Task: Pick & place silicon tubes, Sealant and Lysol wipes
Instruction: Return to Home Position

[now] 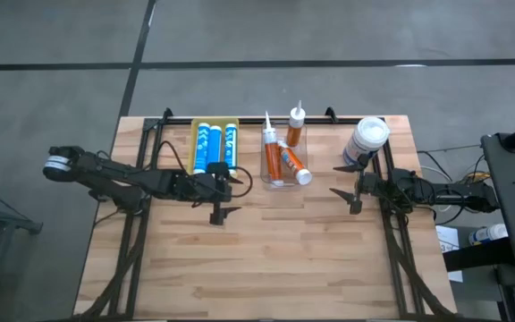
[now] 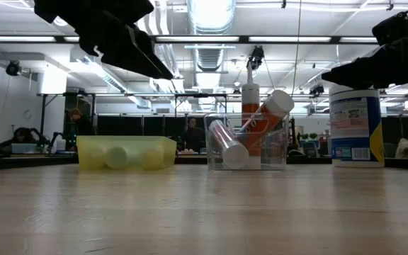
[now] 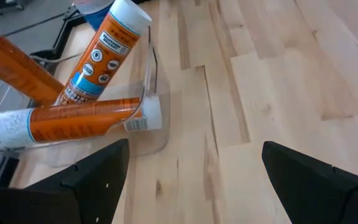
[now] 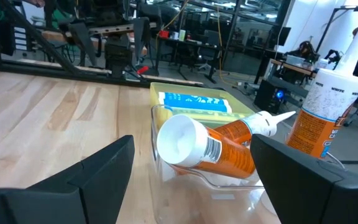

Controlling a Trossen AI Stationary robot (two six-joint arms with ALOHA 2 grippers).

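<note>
Three blue-and-white silicon tubes (image 1: 215, 147) lie side by side in a yellow tray (image 1: 195, 134) at the far middle. To its right, a clear bin (image 1: 272, 182) holds three orange sealant tubes (image 1: 286, 157): one upright (image 2: 250, 106), the other two leaning on the bin's rim (image 3: 98, 53). The white Lysol wipes canister (image 1: 367, 139) stands upright at the far right. My left gripper (image 1: 226, 197) hovers open just near of the yellow tray, facing the clear bin (image 3: 151, 99). My right gripper (image 1: 341, 182) is open near the canister, facing the bin (image 4: 194, 149).
Bare wooden tabletop (image 1: 275, 259) spreads across the whole near half. Black frame rails (image 1: 150, 134) run along the table's left and right sides. Beyond the table, the low view shows a workshop with people seated at desks (image 2: 20, 138).
</note>
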